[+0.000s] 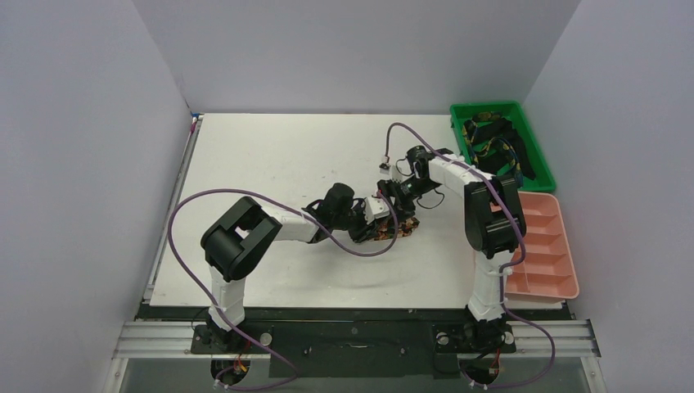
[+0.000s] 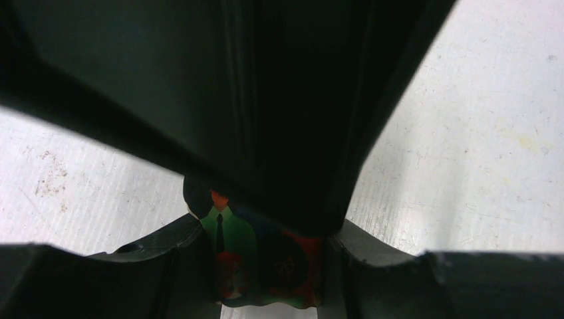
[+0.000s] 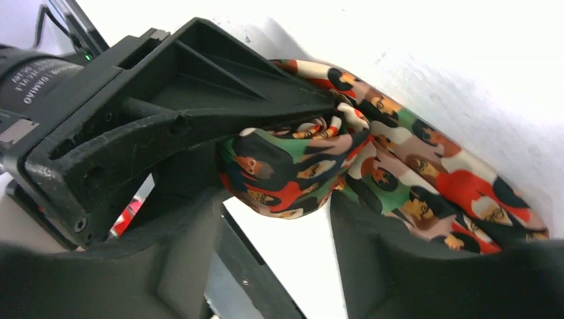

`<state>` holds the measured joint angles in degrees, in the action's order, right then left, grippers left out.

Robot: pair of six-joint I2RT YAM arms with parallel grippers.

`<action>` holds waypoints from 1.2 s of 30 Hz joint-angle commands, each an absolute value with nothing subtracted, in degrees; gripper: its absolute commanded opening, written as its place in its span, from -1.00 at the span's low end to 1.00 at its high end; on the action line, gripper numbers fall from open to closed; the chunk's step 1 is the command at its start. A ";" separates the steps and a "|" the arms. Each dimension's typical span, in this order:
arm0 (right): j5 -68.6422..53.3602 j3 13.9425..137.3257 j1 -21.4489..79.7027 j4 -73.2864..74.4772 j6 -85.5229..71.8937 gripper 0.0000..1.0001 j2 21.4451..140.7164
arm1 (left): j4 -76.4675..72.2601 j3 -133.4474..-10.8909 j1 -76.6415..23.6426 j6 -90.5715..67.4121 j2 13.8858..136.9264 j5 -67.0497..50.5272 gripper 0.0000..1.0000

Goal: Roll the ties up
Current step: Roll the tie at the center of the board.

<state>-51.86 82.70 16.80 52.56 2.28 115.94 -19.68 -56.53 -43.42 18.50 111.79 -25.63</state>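
Observation:
The printed tie (image 1: 395, 228), dark with red, orange and green figures, lies partly rolled at mid table. In the left wrist view my left gripper (image 2: 269, 262) is shut on a fold of it (image 2: 266, 256), with the right gripper's dark body just above. In the right wrist view the roll (image 3: 292, 166) sits between the tips of my right gripper (image 3: 279, 206), touching both fingers, and the loose tail (image 3: 459, 189) lies on the table beyond the right finger. The left gripper's finger (image 3: 219, 100) presses on the roll from above. From above, both grippers (image 1: 372, 227) (image 1: 401, 209) meet at the roll.
A green bin (image 1: 543, 164) at the back right holds other dark ties (image 1: 491, 143) with yellow-green patterns. A pink divided tray (image 1: 544, 246) stands in front of it. Purple cables (image 1: 270, 199) arc over both arms. Grey walls enclose the white table (image 1: 270, 155).

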 commanded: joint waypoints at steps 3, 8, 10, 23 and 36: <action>-48.60 82.90 17.45 50.78 2.68 -0.71 117.22 | -8.91 -56.89 -43.44 20.83 112.94 -21.27 -0.26; -42.00 81.13 14.62 51.81 4.49 -1.00 118.54 | -10.01 -57.79 -43.14 19.91 111.88 -25.92 0.19; -39.75 81.33 13.99 52.15 4.67 -1.00 119.63 | -11.67 -58.45 -43.05 19.13 111.44 -28.09 0.33; -32.53 84.91 12.67 53.86 4.34 -1.00 126.78 | -25.94 -62.78 -43.20 14.38 112.93 -35.54 0.59; -36.61 86.37 15.82 58.08 11.16 -1.00 128.28 | -21.69 -63.29 -44.15 18.53 116.64 -36.24 0.46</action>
